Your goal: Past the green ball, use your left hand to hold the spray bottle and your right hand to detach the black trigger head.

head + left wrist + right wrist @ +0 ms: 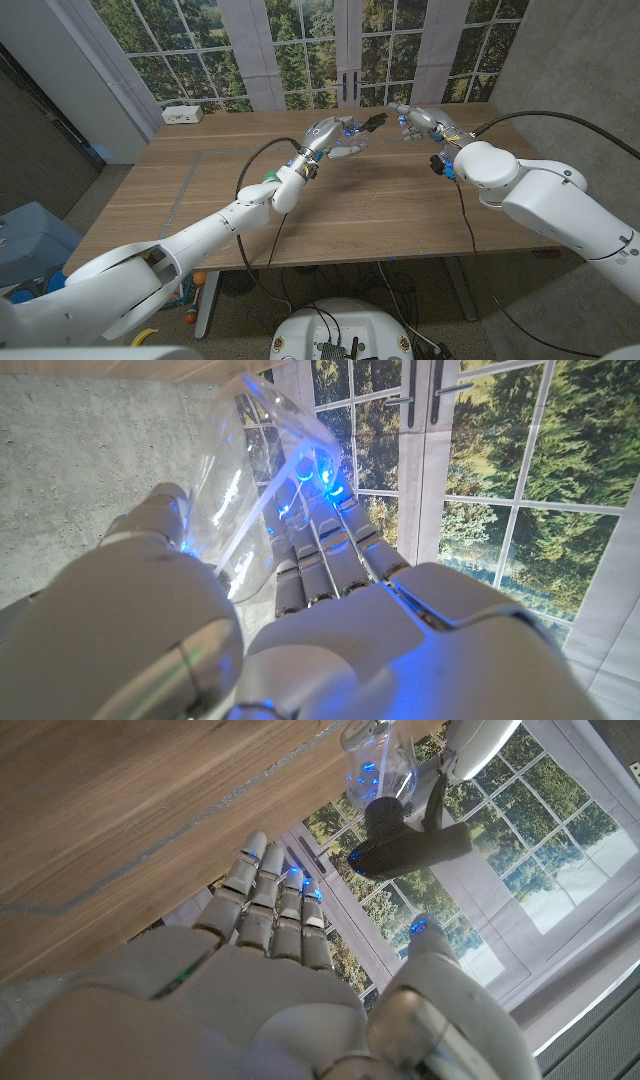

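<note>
At the far left of the counter [200,215] sits a white power strip [183,114], and nearer the middle a bit of the green ball [270,177] peeks out beside the left forearm. Past it, the left hand [325,138] holds the clear spray bottle [255,480] raised above the far side of the counter, fingers [320,550] wrapped around its body, the black trigger head [372,122] pointing toward the right hand [422,122]. That hand hovers just beside the head, fingers [270,910] spread and holding nothing. The holding step looks done; detaching comes next, which calls for closing on the collar and twisting. The bottle's collar is hard to make out, and most of the ball is hidden.
</note>
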`<state>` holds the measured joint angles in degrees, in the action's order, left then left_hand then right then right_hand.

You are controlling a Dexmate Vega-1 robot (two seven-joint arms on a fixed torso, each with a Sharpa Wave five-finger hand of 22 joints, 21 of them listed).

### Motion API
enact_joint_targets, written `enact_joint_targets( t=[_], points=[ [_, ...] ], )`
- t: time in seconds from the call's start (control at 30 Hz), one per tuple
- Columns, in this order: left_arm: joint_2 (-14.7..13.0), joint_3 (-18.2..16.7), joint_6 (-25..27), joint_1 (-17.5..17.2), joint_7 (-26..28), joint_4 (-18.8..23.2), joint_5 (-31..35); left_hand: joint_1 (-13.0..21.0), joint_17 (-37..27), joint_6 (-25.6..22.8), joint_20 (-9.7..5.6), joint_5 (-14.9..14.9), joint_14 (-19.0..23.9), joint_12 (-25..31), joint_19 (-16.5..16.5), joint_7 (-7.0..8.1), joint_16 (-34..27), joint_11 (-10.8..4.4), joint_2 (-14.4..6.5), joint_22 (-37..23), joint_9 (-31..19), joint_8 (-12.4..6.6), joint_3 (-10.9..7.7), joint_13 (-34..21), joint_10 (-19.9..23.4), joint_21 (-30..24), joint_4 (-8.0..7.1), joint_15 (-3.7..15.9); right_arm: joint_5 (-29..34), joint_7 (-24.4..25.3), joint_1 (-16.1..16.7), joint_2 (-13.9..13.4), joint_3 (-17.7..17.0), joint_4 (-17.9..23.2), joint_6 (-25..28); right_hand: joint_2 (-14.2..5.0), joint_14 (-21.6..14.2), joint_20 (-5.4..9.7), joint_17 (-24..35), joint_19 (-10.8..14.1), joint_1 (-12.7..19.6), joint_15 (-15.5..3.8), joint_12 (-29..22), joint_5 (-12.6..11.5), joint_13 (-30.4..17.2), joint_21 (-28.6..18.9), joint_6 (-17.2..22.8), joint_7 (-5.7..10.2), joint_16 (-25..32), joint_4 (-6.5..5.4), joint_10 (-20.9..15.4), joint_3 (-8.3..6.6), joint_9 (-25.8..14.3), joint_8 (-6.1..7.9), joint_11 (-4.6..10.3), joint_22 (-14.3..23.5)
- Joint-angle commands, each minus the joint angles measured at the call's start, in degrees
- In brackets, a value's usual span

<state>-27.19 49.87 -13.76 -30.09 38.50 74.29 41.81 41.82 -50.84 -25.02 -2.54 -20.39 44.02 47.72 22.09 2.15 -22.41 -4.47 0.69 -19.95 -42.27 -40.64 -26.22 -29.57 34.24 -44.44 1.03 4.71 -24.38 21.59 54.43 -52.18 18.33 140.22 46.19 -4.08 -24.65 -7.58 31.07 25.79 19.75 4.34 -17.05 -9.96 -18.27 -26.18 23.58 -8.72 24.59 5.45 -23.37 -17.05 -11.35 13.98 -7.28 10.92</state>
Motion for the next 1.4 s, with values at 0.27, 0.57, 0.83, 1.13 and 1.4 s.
enact_joint_targets(
  t=[0.27, 0.57, 0.83, 1.13, 1.4],
  points=[
    [1.3, 3.0, 1.9, 1.9, 5.4, -2.9, 2.8, 10.2, -0.4, -4.6, -3.01, -0.5, 0.8, 6.6, -0.1, 5.23, 0.4, -7.17, -11.6, 0.0, -3.0, -1.95, -7.39, -32.4, 7.3, -0.7, -7.29, 8.35, 0.0, -1.5, -11.5, -1.9, 8.0, 3.5, 14.7, -0.94, -4.6, 0.33, 2.4, 1.6, -0.3, -1.1, -2.2, -0.7, -1.9, -0.7, 3.7, -1.22, 3.1, 0.76, -4.4, 0.39, -0.9, 1.62, 0.73, 0.2],
    [1.7, 3.8, 1.6, 2.9, 5.9, -4.2, 2.4, 10.2, -0.5, -4.7, -3.05, -0.6, 0.9, 6.6, -0.2, 5.26, 0.7, -7.17, -11.6, 0.2, -3.1, -1.99, -7.33, -32.5, 7.3, -1.0, -7.25, 8.36, 0.5, -3.9, -16.6, -1.9, 12.0, 2.8, 18.1, -2.41, -7.2, 1.39, 5.2, 2.2, 3.1, -2.69, -3.9, -0.7, -3.9, -1.0, 6.2, 0.33, 6.0, 2.82, -7.8, -0.73, -1.4, 2.87, 1.97, 0.3],
    [2.1, 4.3, 0.9, 3.7, 6.3, -5.5, 1.7, 10.2, -0.7, -4.7, -3.19, -0.7, 1.0, 6.5, -0.5, 5.29, 1.1, -7.18, -11.7, 0.4, -3.0, -1.99, -7.26, -32.4, 7.2, -1.4, -7.22, 8.35, 0.9, -6.3, -21.3, -1.4, 15.7, 1.3, 21.6, -2.66, -10.5, 2.21, 9.4, 2.5, 6.2, -4.9, -7.0, -0.4, -7.0, -1.6, 10.2, 1.59, 10.2, 3.73, -13.4, -0.88, -2.4, 5.07, 3.36, 0.5],
    [1.8, 4.2, 0.4, 3.6, 5.5, -5.0, 0.7, 10.1, -0.9, -4.6, -3.22, -0.8, 1.3, 6.5, -0.6, 5.28, 1.4, -7.18, -11.7, 0.7, -3.2, -2.09, -7.19, -32.4, 7.2, -1.9, -7.23, 8.36, 1.6, -9.8, -21.3, -4.1, 16.1, 0.1, 15.3, -4.74, -11.6, 4.69, 15.3, 1.8, 15.6, -8.44, -10.2, -0.8, -11.1, -2.4, 12.0, 4.71, 14.9, 5.23, -16.4, -4.1, -3.8, 6.44, 5.84, 0.9],
    [1.1, 3.4, -0.1, 3.0, 3.3, -3.7, -1.1, 10.0, -1.2, -4.2, -3.34, -0.9, 1.5, 6.6, -1.0, 5.41, 1.9, -7.16, -11.8, 1.0, -3.3, -2.07, -7.13, -32.6, 7.3, -2.6, -7.26, 8.36, 4.0, -17.1, -23.3, -7.5, 18.3, -1.6, 8.9, -5.29, -9.0, 6.66, 16.7, 0.2, 25.7, -11.05, -10.1, -2.4, -14.7, -3.5, 8.5, 7.15, 13.5, 5.44, -12.1, -9.79, -4.7, 5.48, 9.19, 1.3]
  ],
)
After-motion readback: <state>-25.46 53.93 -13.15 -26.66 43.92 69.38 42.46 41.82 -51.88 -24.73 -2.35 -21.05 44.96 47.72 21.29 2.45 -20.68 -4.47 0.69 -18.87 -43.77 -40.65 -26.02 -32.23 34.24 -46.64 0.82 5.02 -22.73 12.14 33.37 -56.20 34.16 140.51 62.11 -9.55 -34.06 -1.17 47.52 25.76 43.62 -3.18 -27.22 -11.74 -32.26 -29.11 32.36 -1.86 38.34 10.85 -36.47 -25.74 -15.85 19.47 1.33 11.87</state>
